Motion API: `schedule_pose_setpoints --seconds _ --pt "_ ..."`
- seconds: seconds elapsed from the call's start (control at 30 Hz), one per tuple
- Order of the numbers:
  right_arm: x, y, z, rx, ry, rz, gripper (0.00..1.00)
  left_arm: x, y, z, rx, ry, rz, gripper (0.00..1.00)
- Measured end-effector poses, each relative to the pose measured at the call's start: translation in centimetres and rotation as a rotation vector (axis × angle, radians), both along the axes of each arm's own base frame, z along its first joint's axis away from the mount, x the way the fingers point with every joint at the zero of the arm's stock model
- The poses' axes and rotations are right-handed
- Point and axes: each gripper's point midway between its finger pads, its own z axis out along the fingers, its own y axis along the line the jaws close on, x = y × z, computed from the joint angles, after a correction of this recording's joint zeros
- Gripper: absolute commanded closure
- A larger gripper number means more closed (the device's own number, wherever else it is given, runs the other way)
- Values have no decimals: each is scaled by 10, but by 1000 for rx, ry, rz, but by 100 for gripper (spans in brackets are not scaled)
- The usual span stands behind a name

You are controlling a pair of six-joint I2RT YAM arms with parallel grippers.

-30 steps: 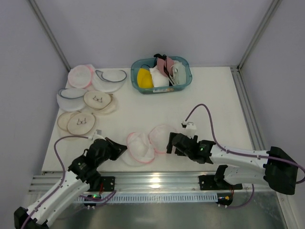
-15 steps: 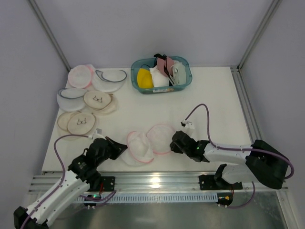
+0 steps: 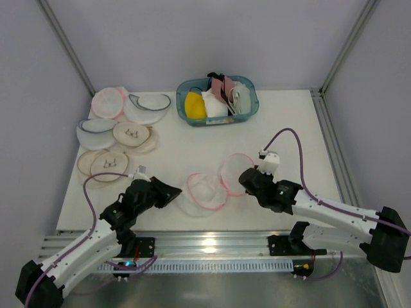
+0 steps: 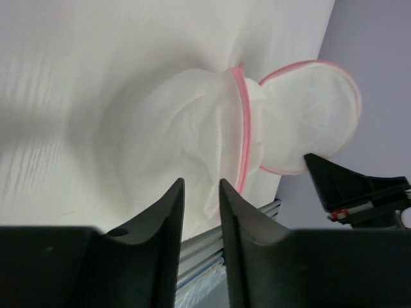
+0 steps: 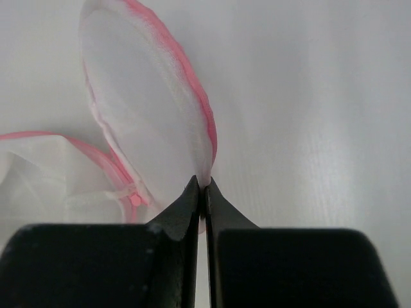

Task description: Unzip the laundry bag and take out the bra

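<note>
At the right gripper (image 5: 204, 186) we've got the jaws pinched tight together on the pink rim of the lid flap (image 5: 148, 109), which is tilted up off the table (image 3: 289, 135); the zip slider (image 5: 135, 200) sits by the hinge end, just beside the fingers in the wrist view. Outward from there, the laundry bag (image 3: 204, 192) lies near the front edge between the two arms, lower half flat, mouth open. The left gripper (image 4: 199, 185) is at the bag's left edge with the jaws at a narrow gap, and we can't tell if any mesh is actually between them. Change over the last second: the flap was lying flat beside the lower half; now it's lifted and swung out to the right, and the whole bag has slid a bit rightward with both arms following. We read that as the unzip basically done, halves joined only at the hinge. The bra (image 4: 183, 138) isn't out yet: a pale padded shape shows in the lower half, hard to separate from the white mesh. What's left is the extraction; the risk is the light bag dragging along if the left side isn't really anchored. The blue basket (image 3: 252, 110) and the other pouches (image 3: 122, 131) sit well apart at the back
</note>
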Motion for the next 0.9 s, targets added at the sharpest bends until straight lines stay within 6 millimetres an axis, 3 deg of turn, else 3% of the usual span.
schedule_pose_setpoints --seconds 0.03,0.1,0.13,0.27,0.4,0.5,0.63,0.73,0.9 --pt "3 -8 12 -29 -24 -25 96 2 -3 1 1 -3 -12 47" --pt "5 -23 31 -85 -55 -63 96 6 -10 6 8 -16 -38 34" --pt "6 -32 40 -122 -69 -82 96 10 -13 11 6 -23 -45 22" --pt "6 -59 57 -283 -86 -119 96 22 -24 30 4 -61 -68 10" --pt "5 -60 65 -428 -87 -84 96 30 -27 48 -5 -110 -65 7" --pt "8 -38 82 -553 -126 -35 96 31 -23 48 8 -115 -49 7" --pt "15 14 92 -717 -217 19 96 30 -16 50 22 -124 -24 7" --pt "15 55 73 -835 -272 79 96 28 -8 53 24 -141 1 7" --pt "-3 93 46 -941 -320 189 96 24 5 54 46 -150 43 6"
